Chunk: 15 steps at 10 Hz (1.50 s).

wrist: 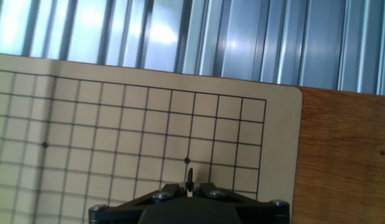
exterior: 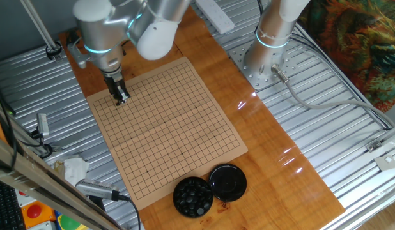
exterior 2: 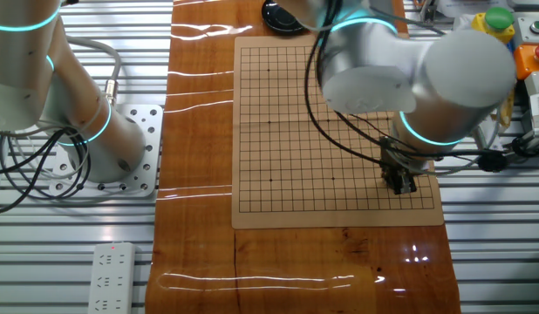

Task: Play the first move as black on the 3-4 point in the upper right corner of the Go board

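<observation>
The gripper [exterior: 121, 98] hung low over the far corner of the Go board [exterior: 175, 137], fingers drawn in close, and in the hand view a thin dark glossy sliver sat pinched edge-on between the tips: that looked like the black stone [wrist: 189, 178], held just short of the corner star dot [wrist: 187, 160]. From the two fixed views the stone itself was too small to pick out; the fingers hid it. The gripper [exterior 2: 400, 179] stood near the board's corner, close above the surface, though whether it touched could not be told.

To land this well, I judged the tips should line up over the intersection one line off that star dot, come straight down, and part only a little so the stone would not roll.

Further out, the bowl [exterior: 193, 196] of stones and its lid [exterior: 228, 182] sat just beside the board's near edge.

No brand, label or readable writing showed anywhere.
</observation>
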Motion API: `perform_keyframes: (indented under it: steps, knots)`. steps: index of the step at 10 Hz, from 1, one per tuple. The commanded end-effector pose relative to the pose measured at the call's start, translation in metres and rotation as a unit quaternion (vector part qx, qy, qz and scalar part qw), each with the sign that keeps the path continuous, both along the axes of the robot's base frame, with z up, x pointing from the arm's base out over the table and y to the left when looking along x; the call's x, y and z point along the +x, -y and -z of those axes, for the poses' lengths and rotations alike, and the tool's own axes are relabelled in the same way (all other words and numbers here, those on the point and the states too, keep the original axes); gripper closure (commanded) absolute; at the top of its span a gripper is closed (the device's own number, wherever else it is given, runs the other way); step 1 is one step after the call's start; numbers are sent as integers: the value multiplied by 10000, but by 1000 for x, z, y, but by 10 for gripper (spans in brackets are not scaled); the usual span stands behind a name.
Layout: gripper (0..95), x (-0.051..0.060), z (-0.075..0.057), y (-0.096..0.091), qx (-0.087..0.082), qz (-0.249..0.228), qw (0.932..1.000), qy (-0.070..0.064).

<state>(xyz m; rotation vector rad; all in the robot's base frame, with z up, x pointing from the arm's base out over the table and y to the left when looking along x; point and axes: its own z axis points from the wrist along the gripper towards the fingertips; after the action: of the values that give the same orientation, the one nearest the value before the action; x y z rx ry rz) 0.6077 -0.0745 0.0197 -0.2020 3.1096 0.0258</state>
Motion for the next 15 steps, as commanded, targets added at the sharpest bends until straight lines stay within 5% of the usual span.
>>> perform_keyframes:
  steps: [1, 15]
  knots:
    - [950, -3, -3, 1, -18, -3, 10000, -77]
    - [950, 0, 4, 4, -15, -89, 9999, -85]
